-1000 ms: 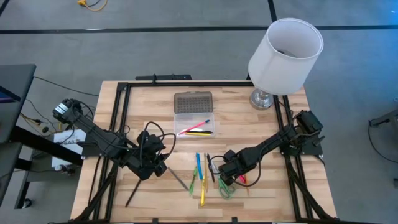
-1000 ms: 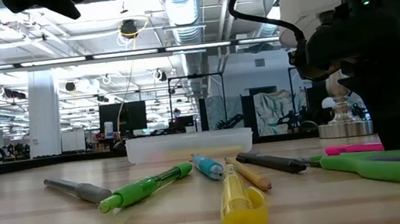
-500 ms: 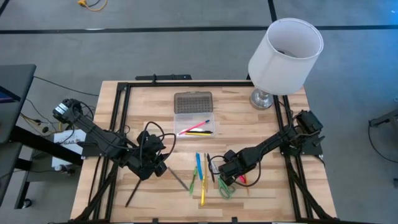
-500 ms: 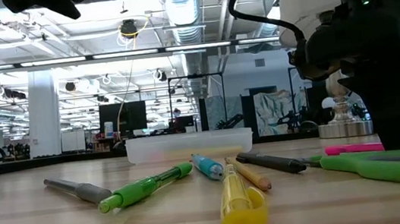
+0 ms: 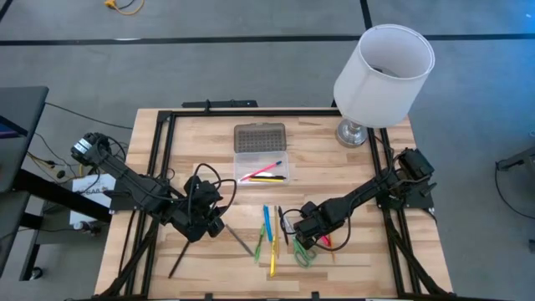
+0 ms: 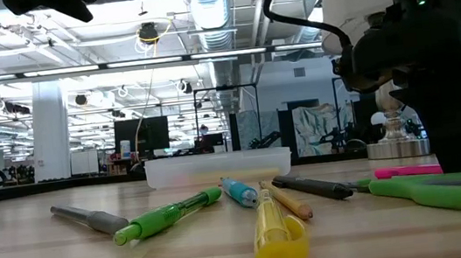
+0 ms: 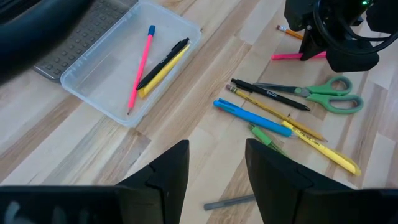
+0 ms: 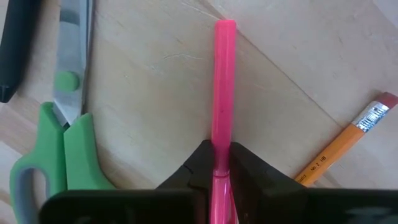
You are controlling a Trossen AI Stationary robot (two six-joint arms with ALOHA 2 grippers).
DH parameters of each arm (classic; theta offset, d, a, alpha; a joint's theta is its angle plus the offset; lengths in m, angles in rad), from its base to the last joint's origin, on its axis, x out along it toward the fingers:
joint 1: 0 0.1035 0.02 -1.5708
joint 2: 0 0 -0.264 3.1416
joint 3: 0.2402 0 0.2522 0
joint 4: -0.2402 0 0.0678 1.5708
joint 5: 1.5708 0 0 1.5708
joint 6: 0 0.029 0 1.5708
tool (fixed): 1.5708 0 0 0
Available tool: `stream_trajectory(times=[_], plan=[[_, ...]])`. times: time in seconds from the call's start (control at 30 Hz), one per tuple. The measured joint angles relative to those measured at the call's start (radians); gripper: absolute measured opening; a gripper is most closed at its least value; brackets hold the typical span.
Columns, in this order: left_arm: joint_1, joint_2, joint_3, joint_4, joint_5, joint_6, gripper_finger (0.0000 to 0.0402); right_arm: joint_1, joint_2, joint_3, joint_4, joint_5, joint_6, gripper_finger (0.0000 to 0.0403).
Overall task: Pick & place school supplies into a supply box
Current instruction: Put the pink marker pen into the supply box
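My right gripper (image 5: 311,238) points down near the table's front right, shut on a pink pen (image 8: 224,81) that lies on the wood. Green-handled scissors (image 8: 68,143) lie beside it, and an orange pencil (image 8: 348,140) lies on its other side. More school supplies are grouped at the front middle: a blue pen (image 5: 267,219), a green one (image 5: 260,245) and a yellow one (image 5: 272,251). The supply box (image 5: 262,165) stands open at the table's middle with a few pens inside, its grey lid (image 5: 260,136) behind it. My left gripper (image 7: 217,168) hovers open above the left side. My right gripper pinches the pink pen's barrel (image 8: 222,146) between its two fingers (image 8: 245,163). They come from above, pointing down, and lie across the pen. The pen lies flat on the table, one end (image 8: 225,26) sticking out ahead; the gripper hides the rest.
A white lamp (image 5: 384,67) stands at the far right corner on a metal base (image 5: 353,132). A grey pen (image 6: 92,218) lies left of the group. A black pen (image 7: 270,94) lies by the scissors. Dark frame rails (image 5: 159,159) run along the table's sides.
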Motion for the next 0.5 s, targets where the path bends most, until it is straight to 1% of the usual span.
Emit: stream_trajectory(times=[0.17,0.33,0.5], plan=[[0.000,0.000,0.000,0.000,0.000,0.000,0.0152,0.000,0.000,0.000,0.000,0.000,-0.001,0.0019],[0.000,0.000,0.000,-0.002,0.000,0.000,0.0152,0.000,0.000,0.000,0.000,-0.001,-0.005,0.0022],[0.000,0.000,0.000,-0.007,0.000,0.007,0.0152,0.000,-0.004,0.020,-0.013,-0.002,-0.051,0.0018]])
